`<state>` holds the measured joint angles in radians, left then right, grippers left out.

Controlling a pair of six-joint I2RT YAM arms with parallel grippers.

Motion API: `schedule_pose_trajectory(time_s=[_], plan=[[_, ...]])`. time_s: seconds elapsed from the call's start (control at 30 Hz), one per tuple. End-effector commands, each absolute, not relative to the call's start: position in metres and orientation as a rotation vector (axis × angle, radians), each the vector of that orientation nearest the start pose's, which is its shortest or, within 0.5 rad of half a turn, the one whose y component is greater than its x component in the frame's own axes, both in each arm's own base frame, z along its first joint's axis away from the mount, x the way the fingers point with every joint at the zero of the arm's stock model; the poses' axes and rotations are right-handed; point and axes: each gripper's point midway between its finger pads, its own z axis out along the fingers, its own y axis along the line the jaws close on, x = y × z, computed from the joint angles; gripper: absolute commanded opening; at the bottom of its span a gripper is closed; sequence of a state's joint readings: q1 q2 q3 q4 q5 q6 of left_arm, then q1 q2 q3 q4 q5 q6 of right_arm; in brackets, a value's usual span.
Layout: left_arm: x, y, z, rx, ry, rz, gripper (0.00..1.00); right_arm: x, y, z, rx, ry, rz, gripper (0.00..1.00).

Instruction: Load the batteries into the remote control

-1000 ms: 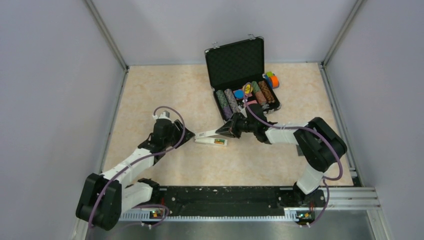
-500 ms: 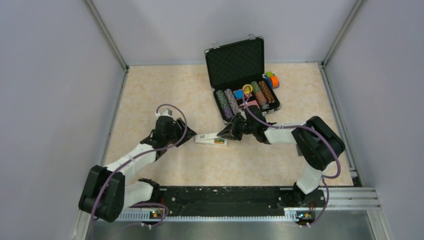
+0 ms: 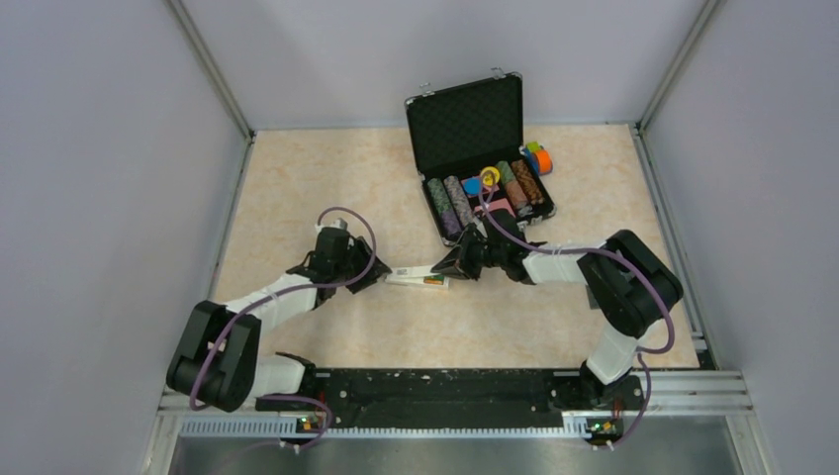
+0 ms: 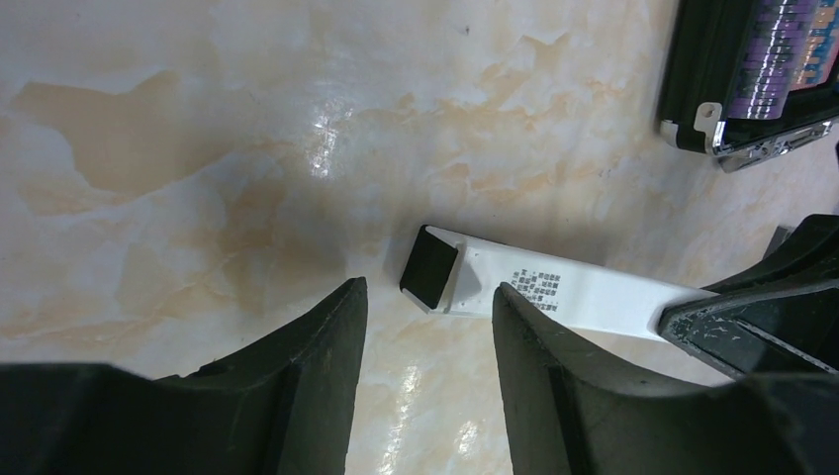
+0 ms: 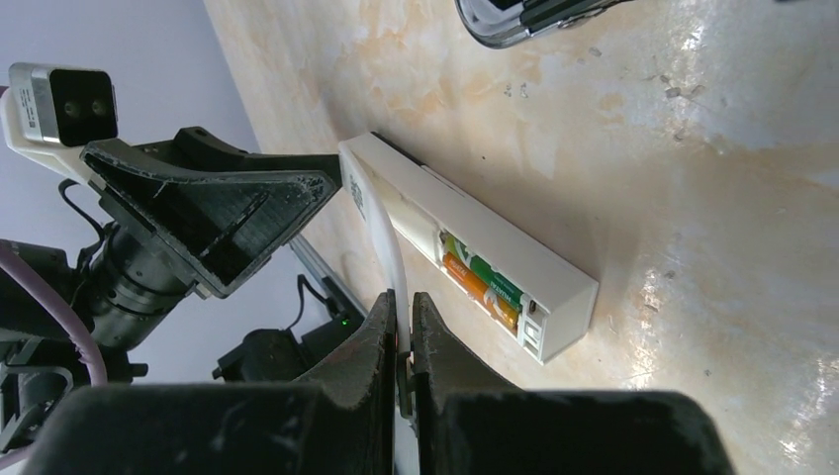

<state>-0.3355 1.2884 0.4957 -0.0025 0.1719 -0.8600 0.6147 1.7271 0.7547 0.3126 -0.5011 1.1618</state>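
The remote control (image 5: pixel 534 265) lies flat on the surface (image 3: pixel 326 188), just in front of the open black case (image 3: pixel 465 124) with its rows of poker chips (image 3: pixel 455 203). Both batteries (image 5: pixel 482 282) sit side by side in the remote's open bay, green beside orange. The right jaws are pinched tight on the thin white cover strip (image 5: pixel 389 242). The left jaws stand partly open and empty, at the remote's far end.

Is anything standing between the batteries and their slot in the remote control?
Nothing visible does. The batteries, one green and one orange, already lie side by side inside the open remote control. The right gripper pinches a thin white strip beside the opening, not across it.
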Motion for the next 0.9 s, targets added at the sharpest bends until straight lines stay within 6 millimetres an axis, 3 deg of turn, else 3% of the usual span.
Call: schedule_pose_trajectory(time_s=[0.0, 0.37, 0.87], plan=[[0.289, -0.167, 0.056, -0.507, 2.382, -0.788, 0.54, 0.26, 0.327, 0.061, 0.338, 2.594, 1.29, 0.0], [0.288, -0.17, 0.05, -0.489, 2.406, -0.796, 0.51, 0.257, 0.327, 0.057, 0.248, 2.611, 1.151, 0.0], [0.285, -0.169, 0.044, -0.477, 2.421, -0.789, 0.51, 0.249, 0.313, 0.044, 0.307, 2.623, 1.096, 0.0]])
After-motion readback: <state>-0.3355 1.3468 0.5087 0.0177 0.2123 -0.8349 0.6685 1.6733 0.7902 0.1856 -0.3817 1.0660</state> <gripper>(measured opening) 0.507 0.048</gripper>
